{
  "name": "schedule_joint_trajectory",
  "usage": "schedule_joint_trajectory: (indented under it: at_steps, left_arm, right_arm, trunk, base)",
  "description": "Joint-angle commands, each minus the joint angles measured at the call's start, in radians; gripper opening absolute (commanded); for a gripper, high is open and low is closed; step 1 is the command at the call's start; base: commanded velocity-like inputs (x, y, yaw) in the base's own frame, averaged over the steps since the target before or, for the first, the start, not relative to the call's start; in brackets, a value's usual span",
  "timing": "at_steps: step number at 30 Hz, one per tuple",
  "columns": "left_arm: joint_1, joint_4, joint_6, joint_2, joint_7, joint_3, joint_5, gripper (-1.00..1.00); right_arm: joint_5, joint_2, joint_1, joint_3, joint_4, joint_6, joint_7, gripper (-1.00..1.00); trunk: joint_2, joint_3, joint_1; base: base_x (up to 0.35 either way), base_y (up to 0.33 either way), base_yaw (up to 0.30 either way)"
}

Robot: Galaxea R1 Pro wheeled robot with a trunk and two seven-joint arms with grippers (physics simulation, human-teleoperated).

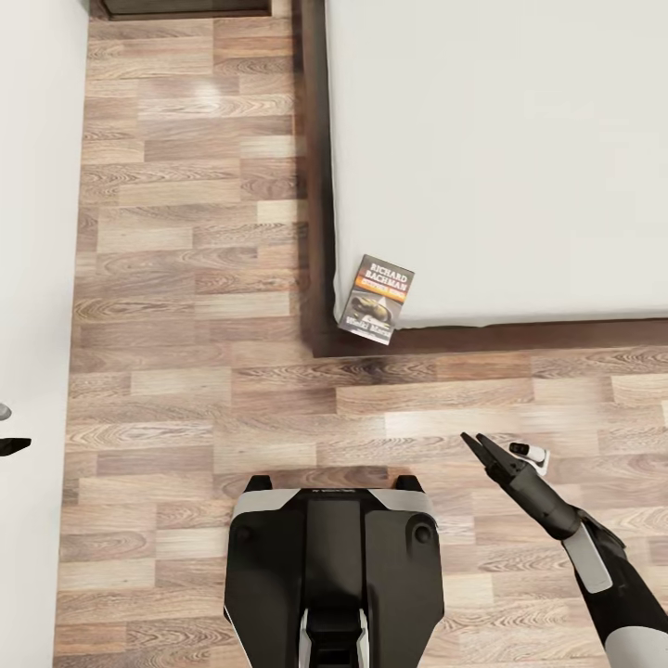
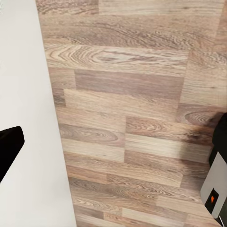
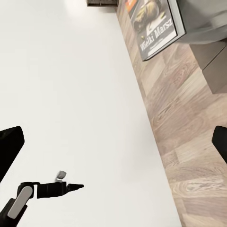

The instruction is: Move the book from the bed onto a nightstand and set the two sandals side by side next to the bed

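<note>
Book point(image 1: 380, 299) on bed point(image 1: 501, 158) corner; plank floor point(image 1: 186, 278); right hand point(image 1: 480, 448) empty, state unclear.

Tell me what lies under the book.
The book rests on the bed at its near corner, its lower edge overhanging the grey mattress above the dark frame. Anything between cover and mattress is hidden.

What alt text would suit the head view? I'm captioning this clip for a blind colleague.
A book lies at the near corner of a grey bed, slightly overhanging its edge, above a wood plank floor. The robot's right gripper points toward it from the lower right, with its dark base below.
</note>
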Motion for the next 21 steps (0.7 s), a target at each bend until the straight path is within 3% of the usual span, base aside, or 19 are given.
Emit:
schedule_joint_trajectory:
  at_steps: [1, 13, 21]
  left_arm:
    - [-0.001, 0.000, 0.004, 0.000, -0.010, 0.001, -0.009, 1.00]
    - [0.000, 0.001, 0.004, 0.000, -0.008, 0.000, -0.012, 1.00]
    - [0.001, 0.000, 0.004, 0.000, -0.008, 0.000, -0.012, 1.00]
  right_arm:
    - [-0.003, 0.001, 0.000, 0.000, 0.000, 0.010, 0.003, 1.00]
    - [-0.004, 0.000, 0.000, -0.006, 0.002, 0.009, 0.007, 1.00]
    - [-0.009, -0.005, -0.001, -0.037, 0.003, 0.010, 0.007, 1.00]
  trunk:
    - [-0.002, -0.001, 0.001]
    - [-0.002, -0.001, 0.001]
    - [-0.002, -0.001, 0.001]
  base:
    - [0.000, 0.109, 0.000]
    - [0.000, 0.054, 0.000]
    - [0.000, 0.009, 0.000]
